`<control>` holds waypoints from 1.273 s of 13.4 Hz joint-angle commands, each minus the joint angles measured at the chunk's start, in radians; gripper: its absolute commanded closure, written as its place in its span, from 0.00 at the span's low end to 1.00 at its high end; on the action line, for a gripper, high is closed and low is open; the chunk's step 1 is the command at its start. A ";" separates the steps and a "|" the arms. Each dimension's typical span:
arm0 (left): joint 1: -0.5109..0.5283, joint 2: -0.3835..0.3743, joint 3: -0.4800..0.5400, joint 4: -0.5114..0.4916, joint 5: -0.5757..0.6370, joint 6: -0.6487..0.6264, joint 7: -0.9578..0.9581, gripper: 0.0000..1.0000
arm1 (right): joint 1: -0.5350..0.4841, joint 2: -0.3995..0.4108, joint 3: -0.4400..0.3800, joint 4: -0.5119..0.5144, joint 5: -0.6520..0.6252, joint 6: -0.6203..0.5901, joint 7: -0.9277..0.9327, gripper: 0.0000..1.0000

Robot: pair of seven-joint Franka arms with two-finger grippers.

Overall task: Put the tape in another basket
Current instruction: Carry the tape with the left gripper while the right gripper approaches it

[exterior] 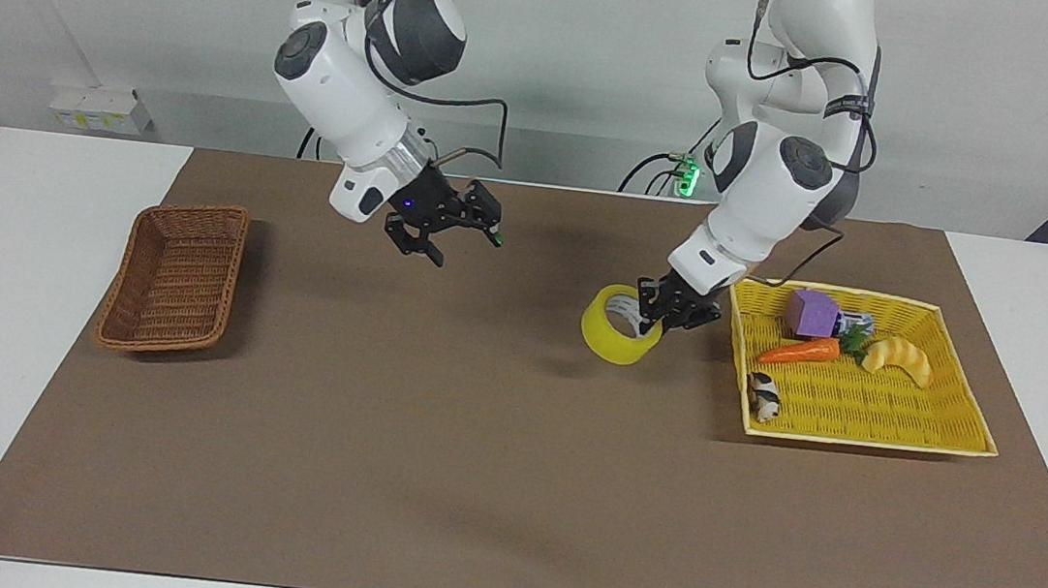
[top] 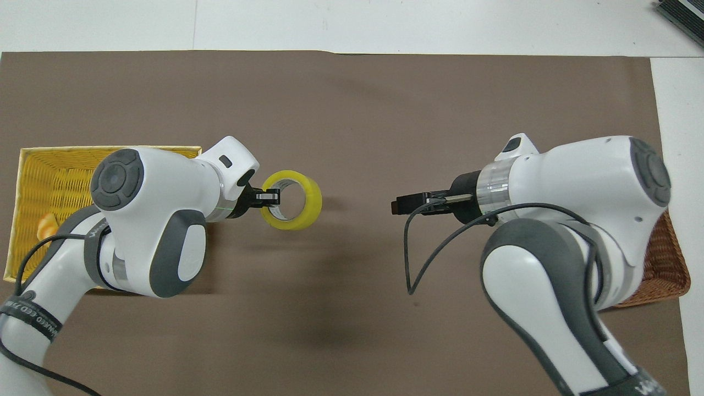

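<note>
So the left gripper (exterior: 655,316) is pinching the tape (exterior: 618,336) by its rim, up over the brown mat (exterior: 469,444) just beside the yellow tray (exterior: 869,437). Right gripper (exterior: 453,228) hangs over the mat w/ fingers spread, wicker basket (exterior: 175,277) sits at the right arm's end.

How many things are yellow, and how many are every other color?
Yellow: 3 - tape, tray, croissant toy
Brown: 1 - wicker basket
Purple: 1 - cube
Orange: 1 - carrot
Black-and-white: 1 - small toy
Blue-and-white: 1 - small can
Total: 8
</note>
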 commanded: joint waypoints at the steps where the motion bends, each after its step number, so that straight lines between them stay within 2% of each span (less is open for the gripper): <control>1: -0.073 -0.014 0.016 -0.018 -0.014 0.041 -0.076 1.00 | 0.038 0.024 -0.005 -0.003 -0.004 0.047 0.050 0.00; 5: -0.169 -0.012 0.016 -0.015 -0.019 0.133 -0.203 1.00 | 0.086 0.103 -0.003 0.028 -0.063 0.162 0.134 0.00; 8: -0.206 -0.008 0.016 0.000 -0.096 0.178 -0.220 1.00 | 0.083 0.125 -0.003 0.056 -0.061 0.162 0.167 0.00; 11: -0.213 0.026 0.016 0.060 -0.123 0.183 -0.240 1.00 | 0.073 0.142 -0.005 0.050 -0.063 0.153 0.158 0.00; 12: -0.213 0.041 0.017 0.089 -0.136 0.186 -0.249 1.00 | 0.069 0.142 -0.005 0.050 -0.063 0.148 0.159 0.11; 14: -0.205 0.063 0.017 0.122 -0.137 0.189 -0.251 1.00 | 0.069 0.142 -0.006 0.050 -0.064 0.141 0.168 0.51; 15: -0.199 0.064 0.017 0.125 -0.137 0.189 -0.251 1.00 | 0.072 0.137 -0.005 0.050 -0.064 0.121 0.173 1.00; 17: -0.194 0.065 0.019 0.123 -0.137 0.189 -0.251 1.00 | 0.072 0.137 -0.006 0.056 -0.066 0.090 0.187 1.00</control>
